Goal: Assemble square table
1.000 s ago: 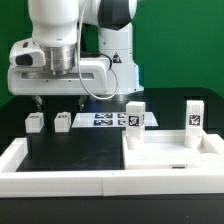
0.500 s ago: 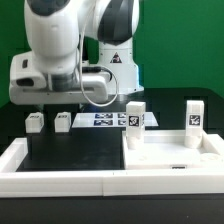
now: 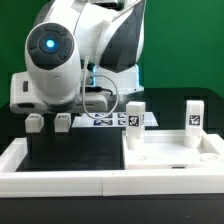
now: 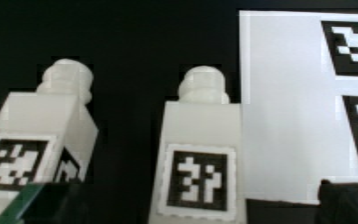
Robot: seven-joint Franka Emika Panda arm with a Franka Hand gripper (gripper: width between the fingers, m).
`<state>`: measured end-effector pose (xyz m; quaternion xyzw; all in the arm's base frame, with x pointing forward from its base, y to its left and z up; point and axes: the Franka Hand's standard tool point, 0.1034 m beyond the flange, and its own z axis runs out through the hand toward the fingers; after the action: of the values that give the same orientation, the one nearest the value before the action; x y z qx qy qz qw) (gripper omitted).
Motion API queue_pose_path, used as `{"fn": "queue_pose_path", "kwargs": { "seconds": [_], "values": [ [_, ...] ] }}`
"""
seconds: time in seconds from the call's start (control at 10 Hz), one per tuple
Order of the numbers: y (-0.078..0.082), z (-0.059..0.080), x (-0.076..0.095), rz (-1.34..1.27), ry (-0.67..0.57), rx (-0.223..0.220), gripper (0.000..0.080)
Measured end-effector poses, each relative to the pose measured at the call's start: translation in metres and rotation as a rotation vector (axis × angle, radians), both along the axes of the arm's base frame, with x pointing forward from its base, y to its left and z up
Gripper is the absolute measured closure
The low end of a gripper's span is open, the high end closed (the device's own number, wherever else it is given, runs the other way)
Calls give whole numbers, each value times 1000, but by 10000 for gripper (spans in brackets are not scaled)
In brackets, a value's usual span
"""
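The white square slab (image 3: 168,154) lies at the exterior view's front right. Two tagged white legs (image 3: 134,116) (image 3: 193,115) stand upright at its far corners. Two more legs (image 3: 35,122) (image 3: 62,121) lie on the black surface at the back left. In the wrist view these are side by side (image 4: 43,135) (image 4: 197,145), tags up. My gripper (image 4: 190,205) is open and empty just above them. Its dark fingertips (image 4: 34,205) (image 4: 348,198) stand on either side of the leg nearer the marker board. In the exterior view the arm's body hides the gripper.
The marker board (image 3: 103,119) lies flat behind the slab, right beside the loose legs, and shows in the wrist view (image 4: 309,90). A long white rim (image 3: 20,160) borders the black work surface (image 3: 75,150). The arm's base stands behind.
The arm has tilted and swung its wrist forward over the two loose legs. The legs, the slab and the marker board have not moved.
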<state>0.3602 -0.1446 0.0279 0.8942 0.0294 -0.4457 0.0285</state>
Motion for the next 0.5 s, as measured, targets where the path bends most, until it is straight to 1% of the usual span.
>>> {"fn": "queue_pose_path", "kwargs": {
  "seconds": [0.2,0.5],
  "values": [
    [1,-3,-1,5,0,3,150],
    [-2,-10,-12,0,-2,-1,150]
  ]
}}
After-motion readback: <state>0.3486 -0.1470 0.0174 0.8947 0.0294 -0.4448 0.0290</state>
